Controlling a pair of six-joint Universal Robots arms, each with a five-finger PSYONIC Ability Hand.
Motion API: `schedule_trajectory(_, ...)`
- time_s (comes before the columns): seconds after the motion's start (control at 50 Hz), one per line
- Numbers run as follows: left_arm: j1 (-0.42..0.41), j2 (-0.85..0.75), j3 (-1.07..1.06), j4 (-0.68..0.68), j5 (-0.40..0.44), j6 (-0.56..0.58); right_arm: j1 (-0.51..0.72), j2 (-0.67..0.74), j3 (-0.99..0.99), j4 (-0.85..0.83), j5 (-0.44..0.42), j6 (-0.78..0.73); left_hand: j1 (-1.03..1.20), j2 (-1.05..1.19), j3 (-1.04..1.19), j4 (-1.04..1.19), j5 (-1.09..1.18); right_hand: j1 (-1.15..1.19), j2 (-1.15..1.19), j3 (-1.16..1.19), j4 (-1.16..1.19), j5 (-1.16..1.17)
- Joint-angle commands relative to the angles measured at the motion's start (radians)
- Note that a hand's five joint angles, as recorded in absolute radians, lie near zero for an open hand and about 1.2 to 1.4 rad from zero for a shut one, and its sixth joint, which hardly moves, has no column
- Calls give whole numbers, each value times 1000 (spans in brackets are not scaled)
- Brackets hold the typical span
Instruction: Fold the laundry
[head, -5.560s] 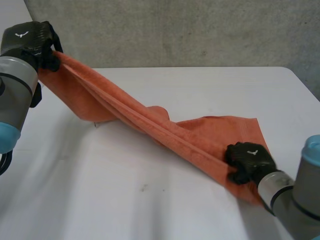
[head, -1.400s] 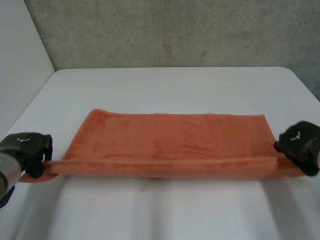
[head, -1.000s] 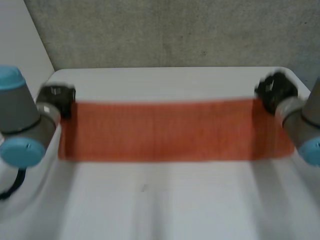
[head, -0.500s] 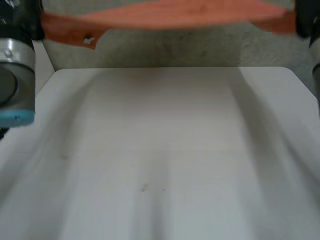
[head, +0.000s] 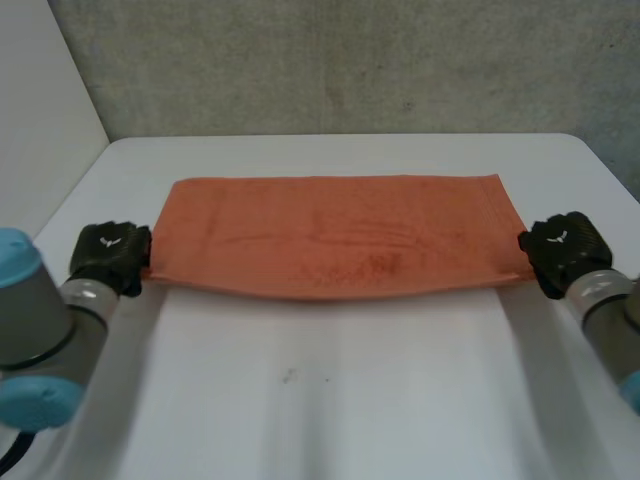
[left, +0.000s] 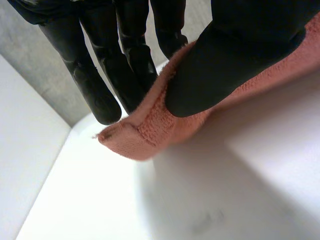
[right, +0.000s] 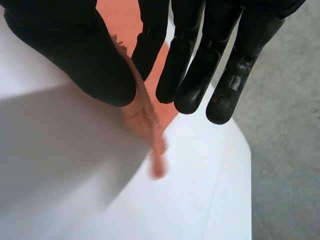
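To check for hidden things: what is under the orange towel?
The towel is spread over the white table, its near corners pinched and held up by the left hand and right hand. Nothing sticks out beneath it; the table it covers is hidden.

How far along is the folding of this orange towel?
Done: the orange towel is spread out as a wide rectangle over the white table, its near edge still held up. In hand: the left hand pinches its near left corner, the right hand its near right corner, thumb against fingers. Left: further folds into a compact stack and the release seem to remain; whether it is already doubled I cannot tell.
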Motion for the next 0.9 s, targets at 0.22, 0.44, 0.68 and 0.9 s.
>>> schedule_trajectory(0.22, 84, 393, -47, -618, 15, 43, -129, -270, -46, 697, -56, -384, 189, 178, 179, 179, 181, 416, 214, 207, 203, 222)
schedule_trajectory(0.44, 26, -24, 186, -360, -3, 48, -7, 46, -191, 320, -50, -277, 189, 178, 179, 179, 181, 416, 214, 207, 203, 222)
schedule_trajectory(0.68, -19, -323, 490, -173, -26, 49, 50, 336, -418, -21, -4, -275, 189, 178, 179, 179, 181, 416, 214, 207, 203, 222)
schedule_trajectory(0.9, -45, -446, 592, -44, -18, 88, 72, 428, -520, -89, 44, -257, -1033, -1044, -1043, -1042, -1040, -805, -1008, -1015, -1019, -1000)
